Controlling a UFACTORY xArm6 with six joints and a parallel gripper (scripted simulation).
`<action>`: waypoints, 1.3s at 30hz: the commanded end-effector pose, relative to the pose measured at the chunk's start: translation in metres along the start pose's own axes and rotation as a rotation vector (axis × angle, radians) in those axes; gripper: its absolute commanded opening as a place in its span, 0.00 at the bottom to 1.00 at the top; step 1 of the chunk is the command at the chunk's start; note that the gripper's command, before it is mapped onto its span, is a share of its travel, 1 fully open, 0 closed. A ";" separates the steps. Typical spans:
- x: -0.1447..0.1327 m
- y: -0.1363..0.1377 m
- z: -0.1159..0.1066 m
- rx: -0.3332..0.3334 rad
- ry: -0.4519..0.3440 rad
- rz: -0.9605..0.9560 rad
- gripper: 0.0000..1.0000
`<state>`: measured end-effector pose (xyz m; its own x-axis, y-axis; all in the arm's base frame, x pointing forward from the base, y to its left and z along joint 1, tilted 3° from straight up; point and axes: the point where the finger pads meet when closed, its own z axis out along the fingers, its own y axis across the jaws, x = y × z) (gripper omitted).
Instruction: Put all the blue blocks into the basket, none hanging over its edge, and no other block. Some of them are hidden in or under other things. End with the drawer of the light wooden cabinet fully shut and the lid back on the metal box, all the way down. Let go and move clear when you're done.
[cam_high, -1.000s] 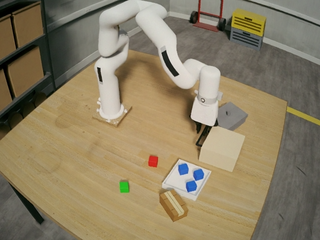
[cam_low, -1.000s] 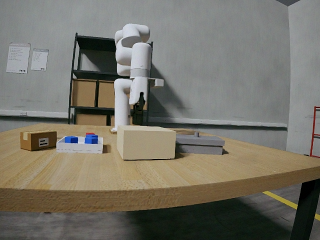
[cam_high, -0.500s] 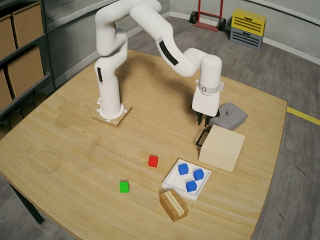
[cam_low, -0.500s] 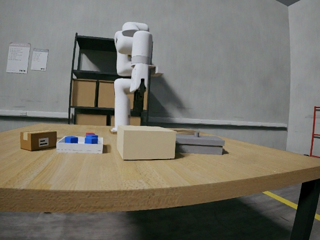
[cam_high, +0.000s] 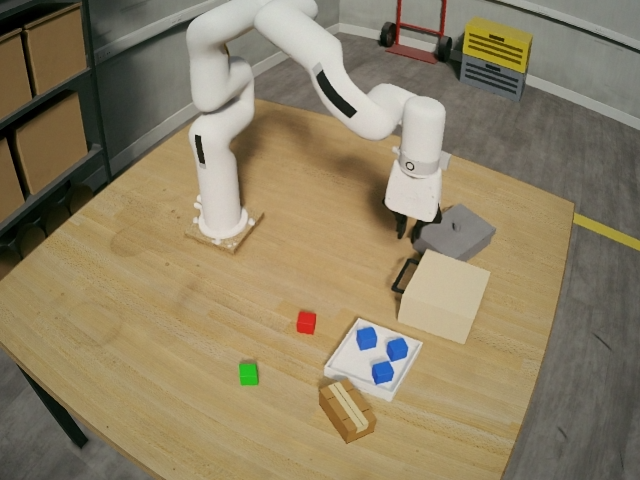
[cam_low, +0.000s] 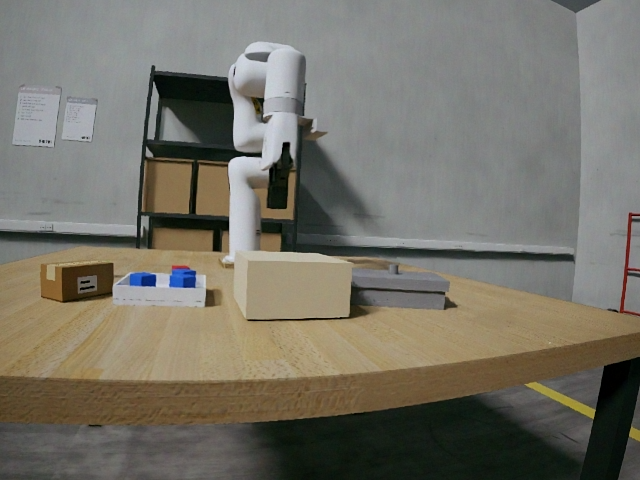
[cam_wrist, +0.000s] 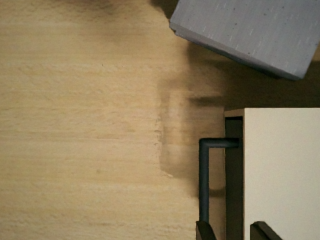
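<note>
Wood-grained tabletop (cam_high: 155, 289) (cam_low: 310, 356) (cam_wrist: 90, 125) spreads beneath the claw (cam_high: 407, 236) (cam_low: 277, 204) (cam_wrist: 227, 230), with grey walls and one dark shelf unit (cam_high: 98, 124) (cam_low: 146, 144) behind the arm. The claw points downward, its two fingers set narrow, a slim gap between them and nothing held.

Below the claw, one light wooden cabinet (cam_high: 447, 294) (cam_low: 294, 286) (cam_wrist: 280, 165) turns its handled front toward the arm's side. Its single black handle (cam_high: 401, 276) (cam_wrist: 204, 180) runs lengthwise along that front; the drawer does not visibly jut out in the top view. One grey metal box (cam_high: 473, 250) (cam_low: 408, 298) is near the claw, beside the cabinet, its one lid (cam_high: 465, 222) (cam_low: 408, 281) (cam_wrist: 250, 35) lying level on top, knob up.

Farther from the claw, beyond the cabinet's other side, one white basket (cam_high: 356, 383) (cam_low: 159, 297) contains three blue blocks (cam_high: 382, 372) (cam_low: 182, 280), none over the rim. Outside it are one red block (cam_high: 306, 322) (cam_low: 180, 267), one green block (cam_high: 248, 374), and one taped carton (cam_high: 347, 410) (cam_low: 77, 281), its long axis slanting away from the basket.
</note>
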<state>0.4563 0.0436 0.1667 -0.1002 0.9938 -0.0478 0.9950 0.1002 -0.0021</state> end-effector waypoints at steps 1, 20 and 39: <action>0.000 0.001 -0.004 -0.004 0.000 0.000 0.24; -0.002 -0.059 -0.034 -0.004 0.000 0.000 0.24; -0.002 -0.059 -0.034 -0.004 0.000 0.000 0.24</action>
<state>0.3968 0.0376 0.1995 -0.1002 0.9938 -0.0478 0.9950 0.1002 -0.0025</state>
